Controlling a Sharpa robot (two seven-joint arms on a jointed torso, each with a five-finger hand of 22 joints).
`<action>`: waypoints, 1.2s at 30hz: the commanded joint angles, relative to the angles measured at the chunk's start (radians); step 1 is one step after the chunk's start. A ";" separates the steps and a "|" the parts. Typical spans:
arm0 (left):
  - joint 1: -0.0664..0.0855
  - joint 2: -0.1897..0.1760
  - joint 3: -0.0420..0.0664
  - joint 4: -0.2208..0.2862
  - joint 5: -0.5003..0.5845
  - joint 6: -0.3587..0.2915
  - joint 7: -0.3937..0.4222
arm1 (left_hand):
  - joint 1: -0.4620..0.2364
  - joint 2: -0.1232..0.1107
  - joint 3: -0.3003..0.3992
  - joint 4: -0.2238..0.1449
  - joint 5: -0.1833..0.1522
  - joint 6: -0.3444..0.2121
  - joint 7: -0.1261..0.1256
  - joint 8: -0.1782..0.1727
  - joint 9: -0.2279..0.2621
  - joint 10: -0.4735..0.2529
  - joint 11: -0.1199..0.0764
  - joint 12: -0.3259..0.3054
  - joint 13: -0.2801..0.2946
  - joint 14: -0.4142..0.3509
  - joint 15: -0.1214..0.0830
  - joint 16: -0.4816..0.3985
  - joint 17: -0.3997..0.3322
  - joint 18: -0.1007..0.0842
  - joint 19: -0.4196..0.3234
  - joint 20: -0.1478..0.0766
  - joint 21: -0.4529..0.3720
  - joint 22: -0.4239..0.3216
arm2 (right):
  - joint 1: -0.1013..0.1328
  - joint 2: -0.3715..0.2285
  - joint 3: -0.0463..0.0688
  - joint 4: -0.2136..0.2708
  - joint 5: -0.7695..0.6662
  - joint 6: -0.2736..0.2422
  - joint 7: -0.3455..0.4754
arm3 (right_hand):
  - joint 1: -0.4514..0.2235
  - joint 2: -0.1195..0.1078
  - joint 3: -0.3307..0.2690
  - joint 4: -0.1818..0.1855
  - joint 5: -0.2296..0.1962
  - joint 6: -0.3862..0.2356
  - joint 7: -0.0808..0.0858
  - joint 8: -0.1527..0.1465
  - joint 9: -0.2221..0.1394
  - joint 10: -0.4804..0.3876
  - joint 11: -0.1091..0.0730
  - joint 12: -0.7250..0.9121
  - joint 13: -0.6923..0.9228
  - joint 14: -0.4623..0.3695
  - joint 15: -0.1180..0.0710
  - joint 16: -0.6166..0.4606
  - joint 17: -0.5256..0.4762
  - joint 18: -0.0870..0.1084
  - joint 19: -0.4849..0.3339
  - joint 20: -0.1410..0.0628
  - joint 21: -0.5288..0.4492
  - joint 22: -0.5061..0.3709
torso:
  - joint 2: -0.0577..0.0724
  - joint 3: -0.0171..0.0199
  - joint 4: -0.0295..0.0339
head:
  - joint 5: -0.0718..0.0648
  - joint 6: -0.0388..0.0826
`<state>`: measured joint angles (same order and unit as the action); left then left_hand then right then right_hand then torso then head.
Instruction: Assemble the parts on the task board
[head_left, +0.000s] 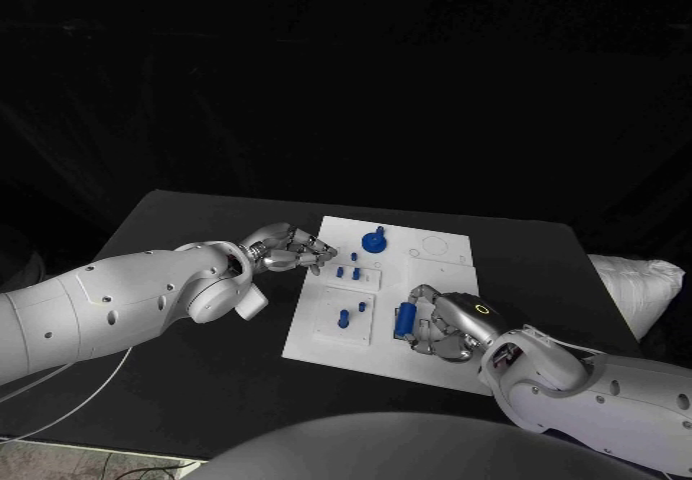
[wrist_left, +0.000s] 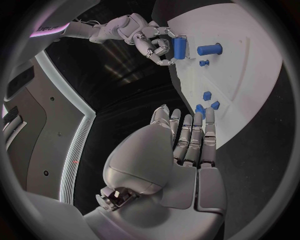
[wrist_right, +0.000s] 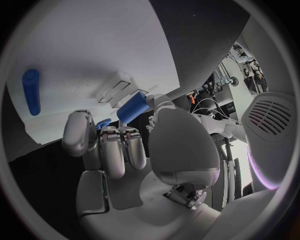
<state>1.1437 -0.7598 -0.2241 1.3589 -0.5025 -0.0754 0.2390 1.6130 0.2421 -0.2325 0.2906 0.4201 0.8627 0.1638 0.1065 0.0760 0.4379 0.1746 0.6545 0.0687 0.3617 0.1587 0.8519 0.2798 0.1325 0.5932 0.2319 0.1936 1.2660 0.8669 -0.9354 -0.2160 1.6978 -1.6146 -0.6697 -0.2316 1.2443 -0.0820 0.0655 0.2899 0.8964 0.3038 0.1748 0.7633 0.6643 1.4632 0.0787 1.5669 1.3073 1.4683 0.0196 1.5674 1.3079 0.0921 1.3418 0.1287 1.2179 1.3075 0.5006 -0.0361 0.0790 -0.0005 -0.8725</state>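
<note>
White rounded arms with small dark screw holes, silver hands, perhaps a pale cable under the left arm (head_left: 101, 310)

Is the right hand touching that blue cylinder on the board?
Touching. In the left wrist view the right hand has its fingers closed around the blue cylinder at the board edge; the head view agrees.

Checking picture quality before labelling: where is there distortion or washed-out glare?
Head view: even light, the board crisp against black. Left wrist view: fisheye bends the board's edge, its surface near blown out. Right wrist view: board bright, the blue part in the right hand still clear.
</note>
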 joint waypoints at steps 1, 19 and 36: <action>-0.001 0.002 0.001 0.002 -0.001 0.016 0.007 | 0.009 0.000 0.005 0.001 0.006 0.000 0.006 0.006 0.001 -0.006 0.003 0.003 -0.002 -0.006 0.001 0.004 -0.002 0.010 0.003 0.004 -0.006 0.001 | -0.001 -0.003 0.000 0.003 0.029 -0.021 0.040 | -0.004 0.009 0.009 0.000 0.000 0.058 -0.014 0.006 -0.004 0.108 0.000 0.004 0.264 0.103 0.002 0.003 0.263 -0.007 0.007 0.000 0.003 0.151 | 0.000 -0.0003 -0.0001 | 0.001 0.000; -0.002 0.002 0.001 0.000 -0.001 0.027 0.005 | 0.008 0.000 0.005 0.002 0.005 -0.001 0.007 0.006 0.001 -0.006 0.003 0.004 -0.002 -0.006 0.002 0.005 -0.002 0.010 0.004 0.004 -0.006 0.002 | -0.001 -0.012 0.000 0.005 0.048 0.052 0.056 | -0.018 -0.006 0.075 -0.005 0.059 0.048 -0.008 -0.063 -0.109 0.108 0.001 0.004 0.264 0.103 0.002 0.003 0.263 -0.005 0.000 0.000 -0.003 0.149 | 0.000 -0.0002 0.0001 | 0.001 0.000; -0.003 0.005 0.001 0.000 -0.001 0.029 0.005 | 0.008 0.000 0.005 0.002 0.005 -0.001 0.007 0.006 0.001 -0.006 0.003 0.004 -0.002 -0.006 0.002 0.005 -0.002 0.010 0.004 0.004 -0.006 0.002 | -0.001 -0.006 0.000 -0.006 0.049 0.114 0.046 | -0.031 -0.022 0.079 -0.006 -0.093 -0.012 0.002 -0.119 -0.202 0.108 0.006 0.004 0.264 0.103 0.007 0.003 0.263 -0.001 -0.019 0.005 -0.025 0.142 | 0.000 -0.0003 0.0004 | 0.001 0.000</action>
<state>1.1410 -0.7573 -0.2241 1.3572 -0.5028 -0.0633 0.2376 1.6129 0.2420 -0.2326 0.2906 0.4201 0.8627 0.1638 0.1065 0.0759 0.4379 0.1746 0.6545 0.0688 0.3618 0.1587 0.8518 0.2791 0.1325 0.5931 0.2319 0.1936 1.2667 0.8685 -0.9436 -0.2141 1.6895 -1.5608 -0.5968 -0.1917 1.2164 -0.0983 0.1524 0.2853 0.8152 0.3009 0.1409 0.6508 0.4688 1.4631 0.0786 1.5669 1.3078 1.4683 0.0195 1.5673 1.3075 0.0923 1.3304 0.1322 1.1965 1.3081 0.5005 -0.0363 0.0796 0.0005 -0.8725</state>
